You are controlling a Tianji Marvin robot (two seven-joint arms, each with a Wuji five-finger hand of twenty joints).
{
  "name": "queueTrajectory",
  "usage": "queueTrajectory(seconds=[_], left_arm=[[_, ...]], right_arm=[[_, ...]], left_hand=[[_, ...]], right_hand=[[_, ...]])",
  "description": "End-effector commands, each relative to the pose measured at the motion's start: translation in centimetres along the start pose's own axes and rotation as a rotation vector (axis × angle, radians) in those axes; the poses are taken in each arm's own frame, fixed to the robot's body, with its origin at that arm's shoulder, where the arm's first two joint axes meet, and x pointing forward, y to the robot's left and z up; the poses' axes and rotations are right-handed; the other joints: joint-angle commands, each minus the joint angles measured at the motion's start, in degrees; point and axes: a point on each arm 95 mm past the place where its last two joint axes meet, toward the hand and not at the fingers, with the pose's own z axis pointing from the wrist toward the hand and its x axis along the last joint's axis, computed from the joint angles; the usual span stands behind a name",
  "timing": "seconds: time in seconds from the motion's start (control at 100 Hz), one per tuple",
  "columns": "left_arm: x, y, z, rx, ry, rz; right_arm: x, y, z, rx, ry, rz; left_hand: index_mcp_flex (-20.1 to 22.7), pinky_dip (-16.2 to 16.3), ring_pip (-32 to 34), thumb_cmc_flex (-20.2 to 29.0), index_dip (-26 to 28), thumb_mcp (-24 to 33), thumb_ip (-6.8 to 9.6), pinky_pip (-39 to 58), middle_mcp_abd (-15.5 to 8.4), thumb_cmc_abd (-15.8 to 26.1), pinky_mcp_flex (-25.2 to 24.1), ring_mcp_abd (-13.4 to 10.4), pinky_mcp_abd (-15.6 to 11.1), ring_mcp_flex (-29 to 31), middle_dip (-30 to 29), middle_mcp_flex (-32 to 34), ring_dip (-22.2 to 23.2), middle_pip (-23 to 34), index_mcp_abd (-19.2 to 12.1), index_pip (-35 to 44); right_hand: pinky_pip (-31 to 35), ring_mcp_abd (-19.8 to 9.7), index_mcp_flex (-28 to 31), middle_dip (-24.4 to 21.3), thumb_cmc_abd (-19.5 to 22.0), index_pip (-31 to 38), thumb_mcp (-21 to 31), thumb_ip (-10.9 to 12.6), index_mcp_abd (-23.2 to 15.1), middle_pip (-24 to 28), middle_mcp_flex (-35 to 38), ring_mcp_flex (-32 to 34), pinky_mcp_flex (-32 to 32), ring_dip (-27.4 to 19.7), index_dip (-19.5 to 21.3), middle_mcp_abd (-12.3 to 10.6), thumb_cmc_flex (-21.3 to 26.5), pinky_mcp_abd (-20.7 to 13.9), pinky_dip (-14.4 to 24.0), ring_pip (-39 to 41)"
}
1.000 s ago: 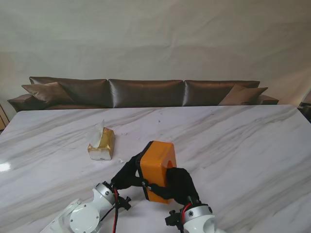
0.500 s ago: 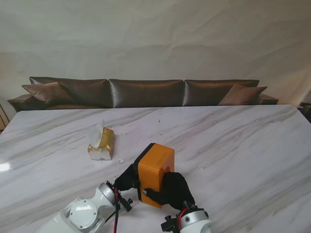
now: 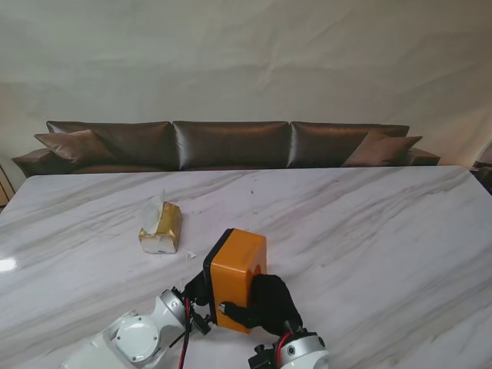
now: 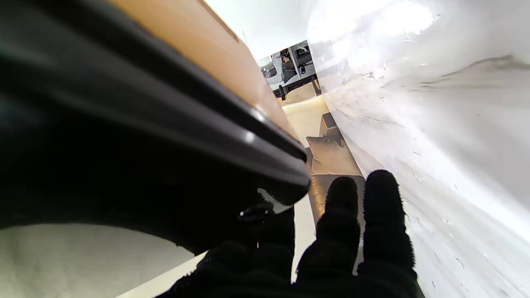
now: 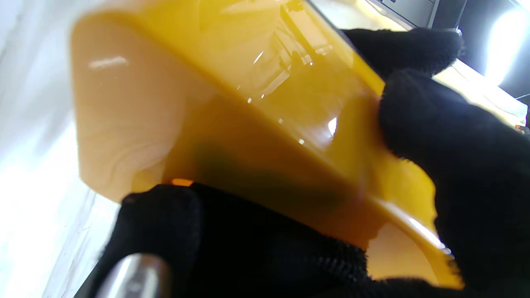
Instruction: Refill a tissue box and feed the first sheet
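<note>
Near edge of the marble table point(image 3: 369, 231): the orange tissue box point(image 3: 237, 278), with a black base rim along its left face, is held tilted off the surface between both gloved hands. The right hand point(image 3: 269, 304) grasps the box's near right side; the right wrist view shows its black fingers point(image 5: 434, 136) wrapped around the orange shell point(image 5: 232, 103). The left hand point(image 3: 197, 290) lies against the black rim; in the left wrist view two fingers point(image 4: 364, 215) extend straight beside the box point(image 4: 194, 45), and whether the others grip cannot be told. Farther off, toward the left edge, a gold tissue pack point(image 3: 161, 228) rests with a white sheet protruding. Beyond the far edge stands a brown sofa point(image 3: 231, 144).
</note>
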Motion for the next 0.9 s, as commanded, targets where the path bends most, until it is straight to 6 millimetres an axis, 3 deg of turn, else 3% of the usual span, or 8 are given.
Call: queueTrajectory(seconds=[0.0,0.21,0.37,0.63,0.89], left_arm=[[0.7,1.6,1.0,-0.029,0.013,-0.036],[1.3,1.4,0.8,-0.035,0.019,-0.028],[1.7,1.4,0.3,-0.020,0.020,-0.009],[2.3,1.0,-0.4,0.077,0.010,0.050],[2.4,0.8,-0.5,0.145,0.011,0.067]], right_arm=[[1.7,-1.1,-0.2,0.039,0.035,0.027],[1.2,-1.2,-0.1,0.022,0.017,-0.016],[0.7,-1.2,0.2,-0.002,0.005,-0.073],[-0.2,-1.1,0.5,-0.032,-0.031,-0.143],[0.0,-1.4,-0.1,0.012,-0.024,-0.100]], left_hand=[[-1.37,-0.10,0.11,32.18,-0.27,45.74,0.97,0.36,-1.67,7.42,-1.00,0.69,-1.08,0.26,-0.82,0.20,-0.03,-2.00,-0.37,0.79],[-1.46,-6.30,-3.80,26.55,-3.62,44.50,-1.85,-10.32,2.35,6.97,-3.92,3.68,2.27,-6.61,-8.98,-1.53,-4.33,-16.72,1.18,-2.69],[-1.47,-7.36,-4.36,23.54,-6.10,45.95,-3.48,-12.38,3.13,6.75,-4.22,4.10,3.15,-9.30,-13.12,-3.86,-6.17,-23.45,2.31,-6.60],[-2.17,-7.32,-4.16,23.77,-8.09,47.11,-3.76,-12.62,2.15,6.61,-4.83,3.96,3.52,-10.32,-15.17,-5.18,-6.64,-26.56,1.74,-10.75],[-1.34,-7.05,-3.71,24.61,-8.02,47.24,-3.56,-12.22,2.53,7.00,-4.85,3.96,3.78,-10.08,-15.39,-4.78,-6.50,-26.61,2.11,-11.28]], right_hand=[[15.03,0.21,8.42,4.66,1.42,2.60,2.92,2.17,-1.69,15.05,8.48,5.52,-0.97,5.61,-1.16,-0.53,1.71,-13.99,0.38,29.90],[15.03,0.20,8.43,4.68,1.34,2.57,2.83,2.25,-1.69,15.04,8.48,5.53,-0.98,5.60,-1.07,-0.53,1.80,-13.99,0.28,29.89],[15.03,0.19,8.43,4.69,1.35,2.55,2.87,2.25,-1.69,15.04,8.48,5.52,-0.99,5.58,-1.05,-0.53,1.76,-13.99,0.23,29.85],[15.03,0.24,8.47,4.66,0.04,2.64,3.47,2.18,-0.88,15.06,8.53,5.53,-0.99,5.60,-1.22,-0.20,2.24,-13.98,0.17,29.91],[15.03,0.48,8.45,4.46,-0.40,2.95,4.00,1.53,-0.71,15.25,8.53,5.50,-1.02,5.75,-1.62,0.03,2.29,-13.78,0.13,30.04]])
